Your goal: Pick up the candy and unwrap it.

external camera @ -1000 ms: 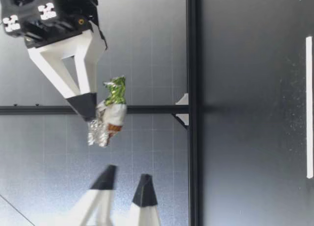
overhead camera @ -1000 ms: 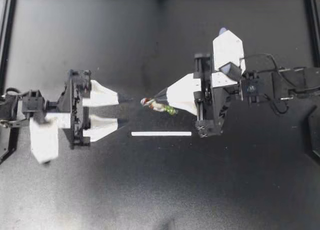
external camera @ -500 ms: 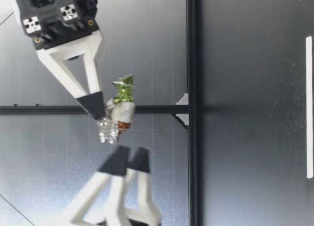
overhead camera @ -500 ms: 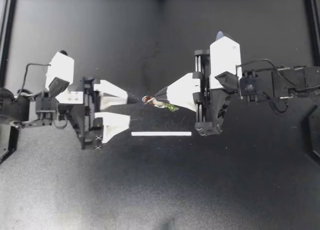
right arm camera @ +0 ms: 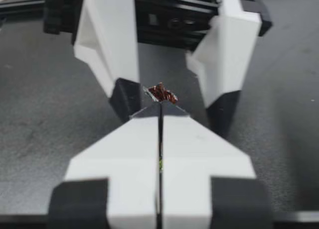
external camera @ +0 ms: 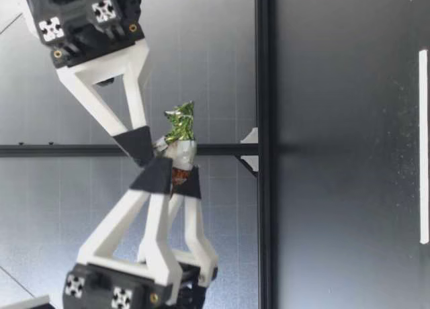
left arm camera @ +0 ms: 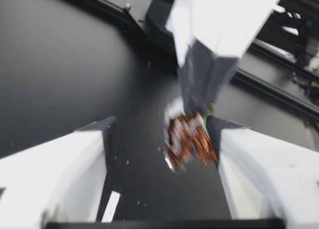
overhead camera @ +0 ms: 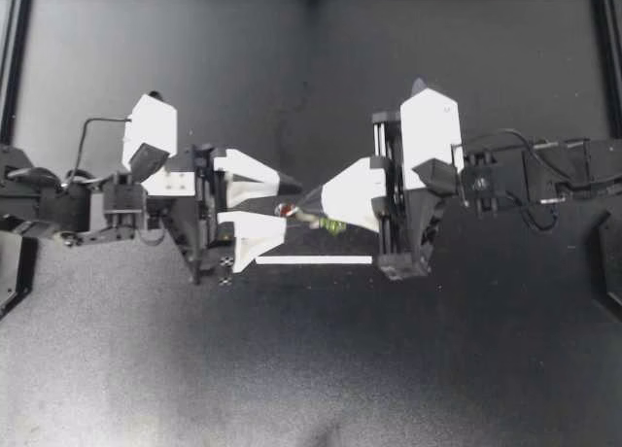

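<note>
A: Whereabouts of the candy [overhead camera: 326,221]?
B: Off the table [overhead camera: 146,369], in the air near mid-table, at 12 o'clock of the white strip [overhead camera: 313,260]. Pinched in my right gripper [overhead camera: 303,196].
A: Grip on it?
B: Clenched. In the right wrist view, tips of my right gripper [right arm camera: 160,107] pressed together, reddish-brown end of the candy [right arm camera: 162,93] poking out ahead of them.
A: And my left gripper [overhead camera: 289,205]?
B: In from 9 o'clock, spread wide, grasping nothing. One finger at 12 o'clock of the reddish end, the other at 6.
A: Touching?
B: In the left wrist view, candy [left arm camera: 187,139] right up against one finger [left arm camera: 234,154] of my left gripper [left arm camera: 164,134], clear gap to the other. Blurred there; contact not confirmed.
A: Low view?
B: Candy [external camera: 178,148] well above the table, lying about level. Green twist toward my right arm, brown end between the tips of my left gripper [external camera: 175,180]. Tip of my right gripper [external camera: 141,146] just above the wrapper.
</note>
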Robot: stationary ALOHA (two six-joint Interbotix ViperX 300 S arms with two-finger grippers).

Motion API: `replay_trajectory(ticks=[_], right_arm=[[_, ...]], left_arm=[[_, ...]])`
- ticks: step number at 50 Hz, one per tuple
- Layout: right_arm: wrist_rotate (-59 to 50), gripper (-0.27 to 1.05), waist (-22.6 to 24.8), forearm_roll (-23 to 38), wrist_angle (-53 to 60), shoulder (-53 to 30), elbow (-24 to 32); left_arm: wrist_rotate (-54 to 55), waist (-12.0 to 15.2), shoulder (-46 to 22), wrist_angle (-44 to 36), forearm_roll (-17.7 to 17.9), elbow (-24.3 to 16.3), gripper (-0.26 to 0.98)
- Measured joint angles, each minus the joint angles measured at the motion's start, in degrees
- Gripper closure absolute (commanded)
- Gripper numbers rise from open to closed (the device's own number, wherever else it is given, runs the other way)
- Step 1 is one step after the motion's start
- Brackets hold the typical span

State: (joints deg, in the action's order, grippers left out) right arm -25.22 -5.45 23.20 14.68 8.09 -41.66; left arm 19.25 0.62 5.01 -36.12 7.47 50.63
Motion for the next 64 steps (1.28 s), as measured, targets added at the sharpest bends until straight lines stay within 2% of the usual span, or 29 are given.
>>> replay_trajectory(ticks=[26, 40, 47, 64], right_arm=[[-0.09, 0.97, 1.05, -0.18, -0.26, 3.16, -0.62], [-0.09, 0.97, 0.53, -0.35, -1.49, 3.08, -1.05], [-0.09, 0.97, 0.09, -0.26, -2.2, 1.85, -1.14], [-0.09, 0.97, 0.09, -0.35, -2.2, 0.62, -1.05]], left_arm=[[0.0, 2.46, -3.16, 3.43, 0.0, 0.44, 0.09], [-3.52, 2.29, -1.05, 3.96, -0.26, 2.29, 0.08], [-5.54, 0.7, 1.32, 3.69, -0.62, 1.85, 0.08], [-6.42, 0.62, 1.49, 3.34, -1.49, 0.18, 0.08]])
